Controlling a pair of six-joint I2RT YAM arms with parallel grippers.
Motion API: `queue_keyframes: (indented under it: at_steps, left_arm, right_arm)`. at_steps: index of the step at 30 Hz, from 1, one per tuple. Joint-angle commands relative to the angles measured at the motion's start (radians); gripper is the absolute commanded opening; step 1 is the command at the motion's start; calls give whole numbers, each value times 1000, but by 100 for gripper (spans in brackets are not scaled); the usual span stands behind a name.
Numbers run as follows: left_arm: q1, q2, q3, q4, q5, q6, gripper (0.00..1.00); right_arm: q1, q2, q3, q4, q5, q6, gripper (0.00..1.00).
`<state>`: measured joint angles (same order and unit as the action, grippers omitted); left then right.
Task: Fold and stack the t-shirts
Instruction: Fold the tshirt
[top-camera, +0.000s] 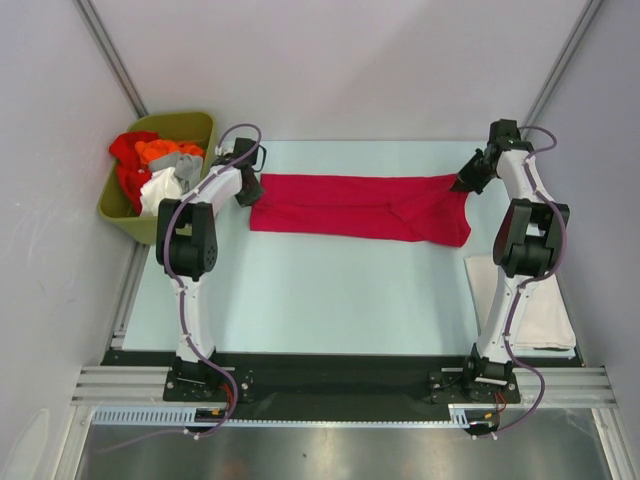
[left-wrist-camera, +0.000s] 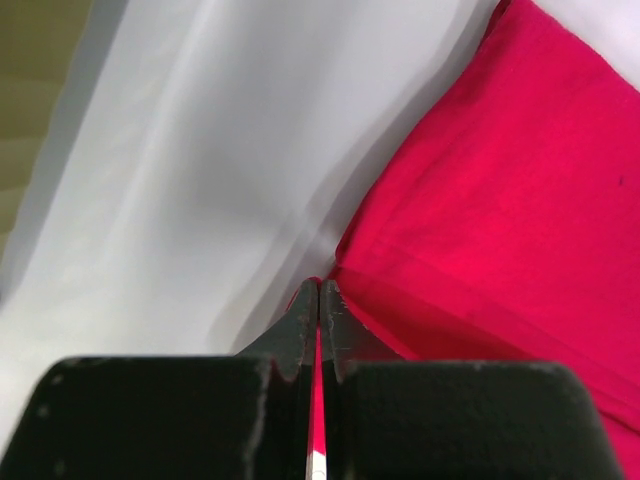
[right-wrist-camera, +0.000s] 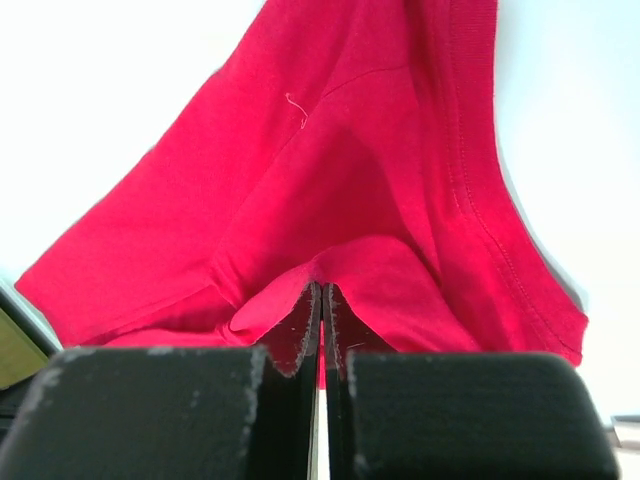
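Top external view: crimson t-shirt (top-camera: 360, 208) lies stretched out as a long band across the far half of the table (top-camera: 330, 300), folded lengthwise, some creases near its right end. Left gripper (top-camera: 249, 188) sits at the shirt's left end, right gripper (top-camera: 466, 181) at its right end, the left low at the cloth, the right raised a little above the table, holding its cloth up. Both arms reach forward from their bases at the near edge.

Left wrist view: left gripper (left-wrist-camera: 318, 290) has its jaws pressed together, with a thin sliver of red cloth showing between them, so it's pinching the corner of the crimson t-shirt (left-wrist-camera: 500, 200). The rest of the shirt lies flat to the right on the pale table surface.

Right wrist view: right gripper (right-wrist-camera: 320, 290) also has its jaws squeezed together, red showing in the slit, clamped on a bunched fold of the crimson t-shirt (right-wrist-camera: 350, 150). A stitched hem runs along the right side.

Off-white t-shirt (top-camera: 540, 310) lies folded flat on the table's near right side, partly behind the right arm. Olive-green bin (top-camera: 200, 125) stands off the table's far left corner and holds the bundled t-shirts (top-camera: 155, 165), red, orange, grey and white.
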<state>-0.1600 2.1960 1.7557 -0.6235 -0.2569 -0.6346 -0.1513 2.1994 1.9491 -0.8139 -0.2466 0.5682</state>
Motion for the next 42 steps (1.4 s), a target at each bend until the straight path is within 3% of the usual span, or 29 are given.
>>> queue_keyframes:
  at_steps: [1, 18, 21, 27, 33, 34, 35, 38, 40, 41, 42]
  left_arm:
    - [7, -19, 22, 4, -10, 29, 0]
    - [22, -7, 25, 5, 11, 36, 0]
    - [22, 2, 36, 10, 30, 45, 7]
    - [20, 8, 45, 21, 47, 67, 8]
    - [14, -12, 34, 21, 19, 101, 32]
    - [10, -16, 31, 19, 9, 111, 40]
    - [4, -33, 31, 16, -2, 130, 44]
    - [-21, -91, 28, -5, -60, 162, 58]
    - [-53, -139, 11, -19, -105, 182, 62]
    - [-67, -195, 1, -21, -113, 191, 63]
    - [-82, -221, -28, -19, -122, 199, 63]
  right_arm:
    - [-11, -87, -6, 25, 26, 13, 0]
    - [-27, -20, 46, 48, 43, 12, 0]
    - [-27, 17, 92, 48, 41, 16, 0]
    - [-13, 109, 172, 81, 7, 18, 0]
    - [4, 155, 240, 78, 3, 1, 0]
    - [2, 167, 246, 76, 10, 1, 1]
    - [1, 174, 254, 75, 10, -2, 3]
    - [-10, 213, 359, 27, 52, -63, 31]
    - [-22, 239, 436, -74, 110, -97, 41]
    - [-28, 232, 474, -118, 128, -105, 54]
    - [-31, 214, 461, -190, 177, -119, 60]
